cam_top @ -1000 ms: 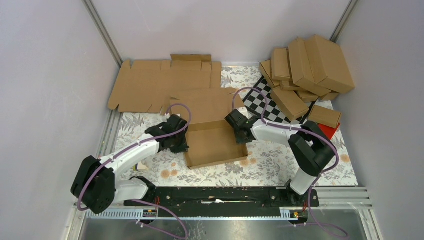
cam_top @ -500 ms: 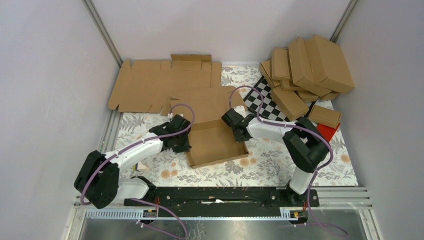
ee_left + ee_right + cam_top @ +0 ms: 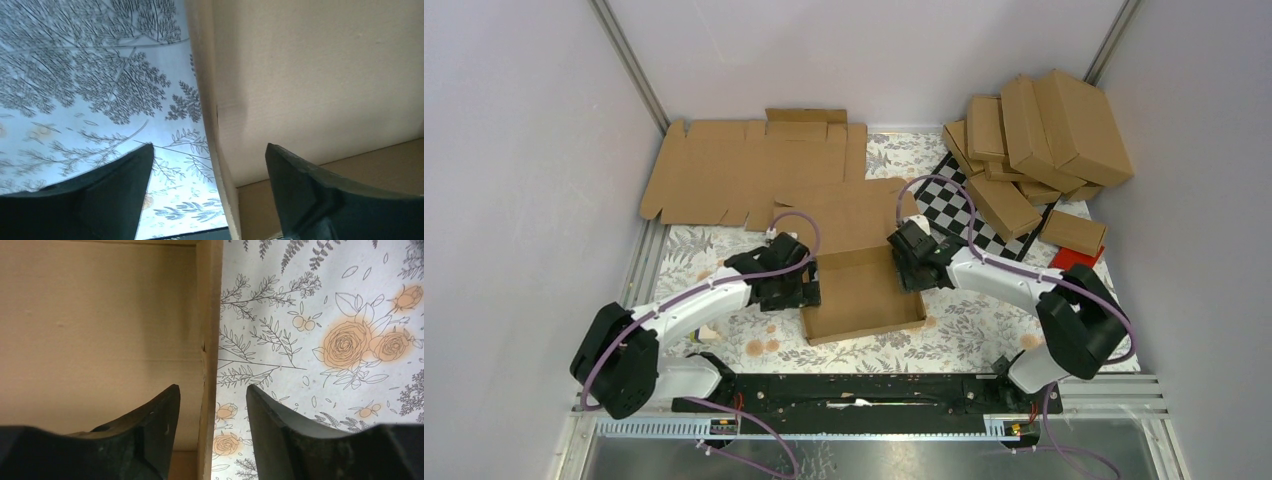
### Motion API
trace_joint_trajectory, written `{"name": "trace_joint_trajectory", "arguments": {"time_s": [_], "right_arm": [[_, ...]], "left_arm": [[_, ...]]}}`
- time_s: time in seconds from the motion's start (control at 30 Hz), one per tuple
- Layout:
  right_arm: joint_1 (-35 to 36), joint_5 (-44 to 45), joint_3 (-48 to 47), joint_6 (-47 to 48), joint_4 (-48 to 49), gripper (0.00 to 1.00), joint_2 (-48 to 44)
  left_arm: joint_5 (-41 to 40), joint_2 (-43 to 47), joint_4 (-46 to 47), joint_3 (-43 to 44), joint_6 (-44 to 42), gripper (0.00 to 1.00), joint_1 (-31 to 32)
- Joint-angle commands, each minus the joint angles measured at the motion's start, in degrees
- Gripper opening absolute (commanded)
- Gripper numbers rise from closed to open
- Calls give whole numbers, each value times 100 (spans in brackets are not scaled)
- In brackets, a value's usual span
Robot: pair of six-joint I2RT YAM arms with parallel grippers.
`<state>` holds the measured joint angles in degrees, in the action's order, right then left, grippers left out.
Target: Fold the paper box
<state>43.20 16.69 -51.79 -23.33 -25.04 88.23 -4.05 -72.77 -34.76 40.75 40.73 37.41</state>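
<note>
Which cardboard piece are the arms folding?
On the flowered table cover, look between the left gripper and the right gripper. The paper box is an open shallow tray with raised walls, unlike the flat sheet at back left and the closed boxes at back right.

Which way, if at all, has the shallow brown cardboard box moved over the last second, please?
Yes: the brown cardboard box has slid slightly to the right and nearer the black base rail.
</note>
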Motion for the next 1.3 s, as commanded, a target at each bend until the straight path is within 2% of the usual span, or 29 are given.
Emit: {"name": "trace_joint_trajectory", "arguments": {"time_s": [0.0, 0.1, 0.2, 0.3, 0.4, 0.47, 0.67, 0.8, 1.07, 1.17, 1.23, 1.27], "right_arm": [[-232, -401, -51, 174, -38, 65, -543], [-524, -782, -197, 245, -25, 80, -948], [-888, -1058, -470, 312, 21, 98, -1210], [-1327, -1293, -772, 263, 196, 100, -1130], [-1817, -1968, -1345, 136, 293, 100, -554], [-2089, -2112, -1752, 45, 251, 100, -88], [-2476, -2137, -2578, 57, 232, 100, 990], [-2620, -2423, -3087, 91, 222, 97, 1641], [-2624, -2561, -3478, 172, 244, 90, 2448], [-2623, -2720, -3465, 187, 342, 84, 2621], [-2619, -3121, -3482, 238, 400, 67, 2699], [-2619, -3291, -3503, 255, 408, 57, 2706]], "left_arm": [[-233, 489, -39, 500, -88, 97, -21], [-230, 725, -172, 790, -219, 99, -229], [181, 914, -102, 1031, -394, 99, -806], [625, 796, 200, 1263, -360, 99, -1493], [884, 429, 555, 1446, -183, 99, -2022], [828, 89, 593, 1664, -151, 99, -2261], [552, -771, 611, 2102, -337, 99, -2643], [1011, -1372, 858, 2217, -391, 94, -2910], [1690, -2045, 1227, 2378, -481, 72, -2967], [1765, -2241, 1283, 2386, -509, 63, -2967], [1862, -2296, 1335, 2422, -525, 45, -2967], [1859, -2302, 1343, 2458, -560, 28, -2961]]}}
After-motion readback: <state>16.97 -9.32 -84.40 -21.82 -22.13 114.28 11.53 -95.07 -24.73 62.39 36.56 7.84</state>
